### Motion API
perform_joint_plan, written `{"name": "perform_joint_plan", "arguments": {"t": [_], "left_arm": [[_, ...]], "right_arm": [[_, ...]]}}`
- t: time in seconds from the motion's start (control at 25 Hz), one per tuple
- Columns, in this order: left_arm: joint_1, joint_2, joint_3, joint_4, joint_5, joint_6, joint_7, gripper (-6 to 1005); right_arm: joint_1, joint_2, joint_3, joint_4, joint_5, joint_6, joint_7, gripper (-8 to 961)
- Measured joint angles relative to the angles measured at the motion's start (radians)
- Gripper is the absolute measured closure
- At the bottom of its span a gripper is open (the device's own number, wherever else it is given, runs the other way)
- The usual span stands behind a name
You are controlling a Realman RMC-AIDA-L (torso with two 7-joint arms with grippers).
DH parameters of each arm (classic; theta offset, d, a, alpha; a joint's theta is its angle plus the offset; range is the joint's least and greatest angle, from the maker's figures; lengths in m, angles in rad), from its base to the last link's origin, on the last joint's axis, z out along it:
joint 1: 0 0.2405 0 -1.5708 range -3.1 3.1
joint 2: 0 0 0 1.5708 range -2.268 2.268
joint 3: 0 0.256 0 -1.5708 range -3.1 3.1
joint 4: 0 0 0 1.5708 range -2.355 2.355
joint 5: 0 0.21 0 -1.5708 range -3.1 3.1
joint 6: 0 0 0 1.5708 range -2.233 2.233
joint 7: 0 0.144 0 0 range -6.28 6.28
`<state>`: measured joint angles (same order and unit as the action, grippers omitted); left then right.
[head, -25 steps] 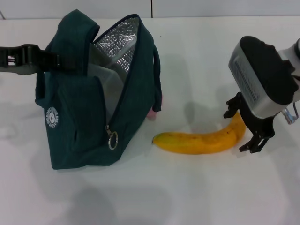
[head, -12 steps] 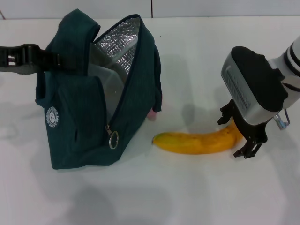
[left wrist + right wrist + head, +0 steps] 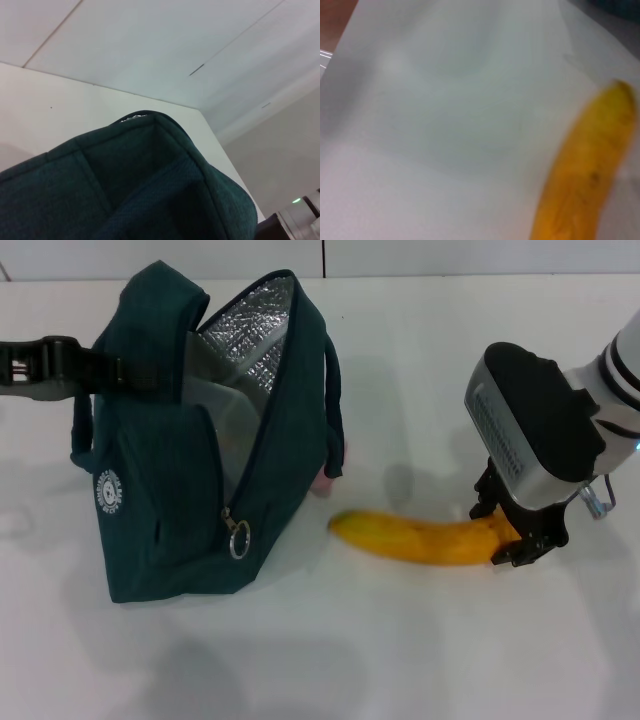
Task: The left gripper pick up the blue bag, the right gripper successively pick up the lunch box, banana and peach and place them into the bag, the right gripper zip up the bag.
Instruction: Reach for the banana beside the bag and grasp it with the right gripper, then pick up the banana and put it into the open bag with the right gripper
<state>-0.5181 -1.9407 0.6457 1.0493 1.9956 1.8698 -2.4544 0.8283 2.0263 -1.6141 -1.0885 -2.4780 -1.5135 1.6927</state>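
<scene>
Long curved yellow banana [image 3: 425, 539] flat on white desk [image 3: 420, 370], stem end between closing black right gripper [image 3: 508, 532] fingers, long axis running toward open teal fabric bag [image 3: 205, 440]; left gripper [image 3: 45, 367] fingers' state unclear.

Overhead head view, close wrist views

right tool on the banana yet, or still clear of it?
Touching. In the head view the right tool has its fingers closing around the stem end of the banana, with no gap visible. The left tool holds the blue bag.
</scene>
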Motion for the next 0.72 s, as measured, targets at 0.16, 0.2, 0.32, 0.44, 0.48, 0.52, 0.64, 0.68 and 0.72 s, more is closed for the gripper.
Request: {"name": "perform_joint_plan", "arguments": {"t": [0.16, 0.2, 0.32, 0.44, 0.48, 0.52, 0.64, 0.68, 0.72], "left_arm": [[0.004, 0.003, 0.0, -0.001, 0.0, 0.0, 0.002, 952], [0.004, 0.003, 0.0, -0.003, 0.0, 0.0, 0.002, 952], [0.005, 0.005, 0.0, -0.005, 0.0, 0.0, 0.005, 951], [0.006, 0.005, 0.0, -0.005, 0.0, 0.001, 0.006, 951], [0.005, 0.005, 0.0, -0.005, 0.0, 0.002, 0.006, 951], [0.005, 0.005, 0.0, -0.005, 0.0, 0.002, 0.006, 951], [0.004, 0.005, 0.0, -0.005, 0.0, 0.002, 0.006, 951], [0.004, 0.005, 0.0, -0.004, 0.0, 0.002, 0.006, 951], [0.004, 0.005, 0.0, -0.004, 0.0, 0.002, 0.007, 951]], "right_arm": [[0.0, -0.001, 0.006, -0.02, 0.01, -0.029, 0.006, 370], [0.0, -0.002, 0.008, -0.03, 0.013, -0.039, 0.009, 397], [-0.006, -0.004, 0.04, -0.08, 0.032, -0.107, 0.022, 454], [-0.012, -0.004, 0.105, -0.128, 0.064, -0.214, 0.031, 500], [-0.013, -0.005, 0.139, -0.148, 0.093, -0.283, 0.038, 500], [-0.013, -0.006, 0.153, -0.156, 0.108, -0.315, 0.042, 500], [-0.009, -0.008, 0.19, -0.188, 0.169, -0.456, 0.078, 500], [-0.008, -0.009, 0.194, -0.195, 0.18, -0.484, 0.087, 499], [-0.008, -0.008, 0.199, -0.205, 0.202, -0.52, 0.102, 499]]}}
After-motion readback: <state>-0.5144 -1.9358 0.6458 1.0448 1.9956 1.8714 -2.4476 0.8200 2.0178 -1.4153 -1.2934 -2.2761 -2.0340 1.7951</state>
